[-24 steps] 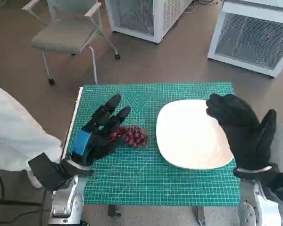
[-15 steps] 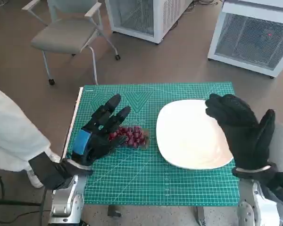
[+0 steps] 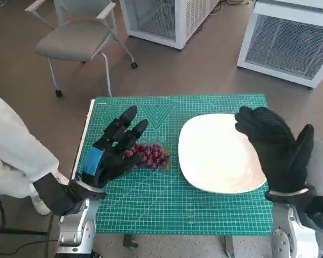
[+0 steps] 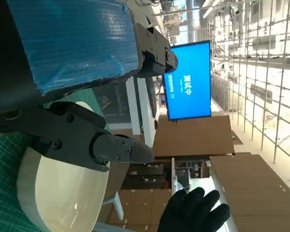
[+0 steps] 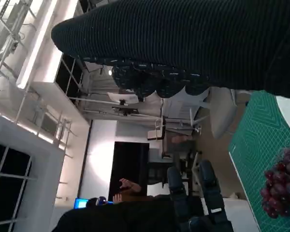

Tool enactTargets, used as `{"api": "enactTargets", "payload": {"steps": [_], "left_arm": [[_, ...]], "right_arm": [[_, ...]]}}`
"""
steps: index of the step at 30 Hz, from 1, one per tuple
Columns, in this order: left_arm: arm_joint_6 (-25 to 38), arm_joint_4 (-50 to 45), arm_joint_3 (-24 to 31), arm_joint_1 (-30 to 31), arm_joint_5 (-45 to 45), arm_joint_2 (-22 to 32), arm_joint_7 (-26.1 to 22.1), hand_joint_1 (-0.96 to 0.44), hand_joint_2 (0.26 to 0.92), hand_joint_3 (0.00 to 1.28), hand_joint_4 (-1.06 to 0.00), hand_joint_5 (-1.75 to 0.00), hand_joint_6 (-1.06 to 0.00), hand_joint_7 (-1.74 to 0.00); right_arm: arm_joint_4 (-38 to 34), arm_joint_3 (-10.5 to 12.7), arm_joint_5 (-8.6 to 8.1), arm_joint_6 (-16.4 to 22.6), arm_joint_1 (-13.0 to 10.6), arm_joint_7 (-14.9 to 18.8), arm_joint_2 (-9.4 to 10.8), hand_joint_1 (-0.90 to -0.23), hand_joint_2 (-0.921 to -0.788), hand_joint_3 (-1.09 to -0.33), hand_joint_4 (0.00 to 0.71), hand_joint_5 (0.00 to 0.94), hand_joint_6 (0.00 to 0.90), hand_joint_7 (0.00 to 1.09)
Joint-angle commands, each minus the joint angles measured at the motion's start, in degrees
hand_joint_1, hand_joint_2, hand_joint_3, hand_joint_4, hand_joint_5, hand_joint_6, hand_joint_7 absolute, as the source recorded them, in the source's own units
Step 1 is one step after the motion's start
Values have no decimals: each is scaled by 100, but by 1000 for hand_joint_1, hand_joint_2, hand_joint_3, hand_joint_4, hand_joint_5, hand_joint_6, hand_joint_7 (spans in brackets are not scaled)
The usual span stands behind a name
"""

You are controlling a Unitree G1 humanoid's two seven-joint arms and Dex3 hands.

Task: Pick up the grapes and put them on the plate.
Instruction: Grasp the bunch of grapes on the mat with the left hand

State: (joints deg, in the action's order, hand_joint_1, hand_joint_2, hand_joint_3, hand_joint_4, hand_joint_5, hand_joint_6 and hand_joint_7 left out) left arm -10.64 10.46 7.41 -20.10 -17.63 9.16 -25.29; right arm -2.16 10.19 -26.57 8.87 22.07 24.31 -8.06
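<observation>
With fingers (image 3: 130, 119) spread, the left hand (image 3: 109, 152) is held still high above the table, not yet down at the grapes (image 3: 148, 155); the plate (image 3: 218, 153) waits at their three o'clock.

You are looking at one bunch of dark red grapes (image 3: 149, 155), one white rounded-square plate (image 3: 218, 153), one green gridded cutting mat (image 3: 172, 207), one grey chair (image 3: 78, 40) in the upper left, and two white mesh-fronted cabinets (image 3: 290, 40).
</observation>
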Motion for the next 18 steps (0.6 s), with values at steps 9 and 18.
{"api": "enactTargets", "payload": {"steps": [9, 18], "left_arm": [[-46, -95, 1, 31, 48, 43, 24, -435, 921, 132, -372, 0, -352, -2], [-17, -184, -2, 86, 35, 39, 35, -437, 921, 133, -371, 0, -352, -2]], "right_arm": [[-39, -43, 52, -24, -74, 38, -4, -369, -921, -624, 430, 743, 199, 1001], [14, -55, 44, -55, -85, 30, -13, -370, -921, -624, 429, 746, 198, 1003]]}}
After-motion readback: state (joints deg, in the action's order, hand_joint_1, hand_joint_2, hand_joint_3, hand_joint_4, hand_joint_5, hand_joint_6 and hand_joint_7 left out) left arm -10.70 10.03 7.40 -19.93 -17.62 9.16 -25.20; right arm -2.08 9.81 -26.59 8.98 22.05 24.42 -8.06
